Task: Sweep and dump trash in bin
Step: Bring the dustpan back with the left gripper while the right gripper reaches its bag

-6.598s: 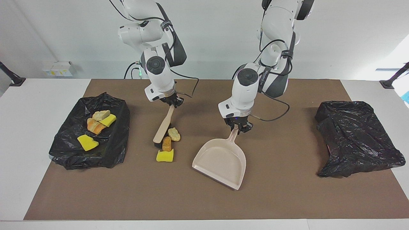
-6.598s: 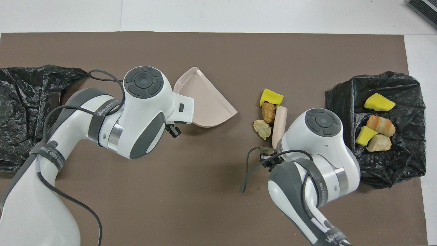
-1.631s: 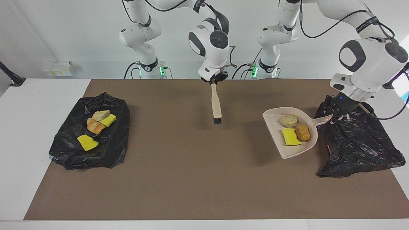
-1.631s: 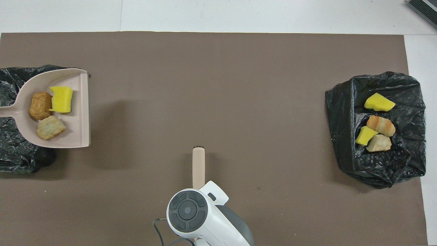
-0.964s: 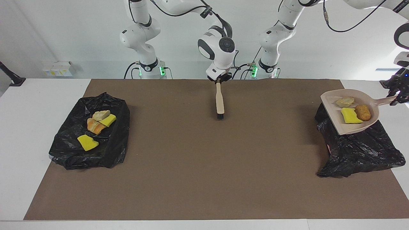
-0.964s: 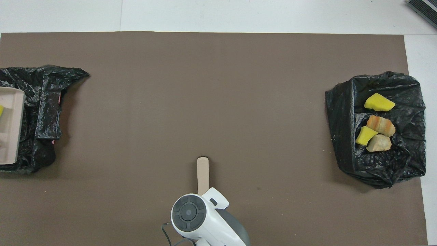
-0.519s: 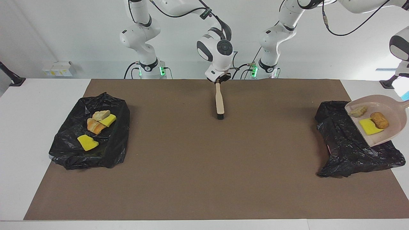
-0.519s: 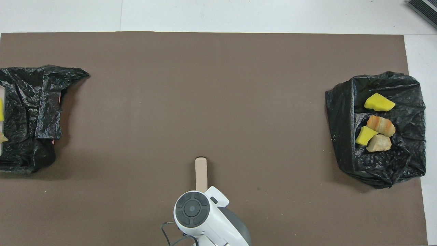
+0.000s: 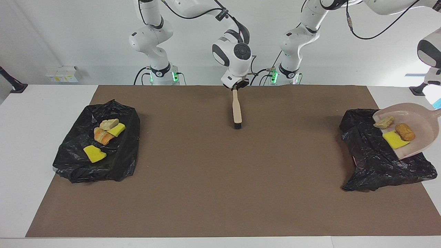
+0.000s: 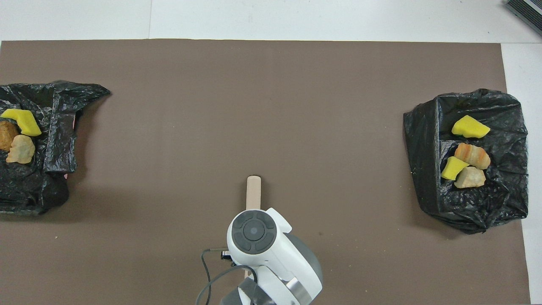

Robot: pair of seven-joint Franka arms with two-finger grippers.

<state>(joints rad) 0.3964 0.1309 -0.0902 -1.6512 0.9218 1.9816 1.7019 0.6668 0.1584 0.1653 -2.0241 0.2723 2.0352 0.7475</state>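
Observation:
The beige dustpan (image 9: 418,132) hangs tilted over the black-bagged bin (image 9: 375,162) at the left arm's end of the table. Its handle runs out of the picture, and my left gripper is out of view. In the facing view a tan chunk (image 9: 384,122), a brown chunk (image 9: 404,132) and a yellow sponge (image 9: 394,140) lie on the pan near its lip. In the overhead view the same three scraps (image 10: 19,149) lie on the bin's bag (image 10: 42,178) and no pan shows. My right gripper (image 9: 236,86) is shut on the brush (image 9: 236,108), which hangs bristles down over the mat.
A second black-bagged bin (image 9: 124,155) stands at the right arm's end and holds several scraps, yellow sponge pieces (image 9: 93,153) and orange and tan chunks (image 9: 102,135). A brown mat (image 9: 220,179) covers the table between the bins.
The dustpan has swung from the mat to over the bin at the left arm's end and tipped. In the overhead view its three scraps now lie on the bag. The brush has moved toward the middle of the mat.

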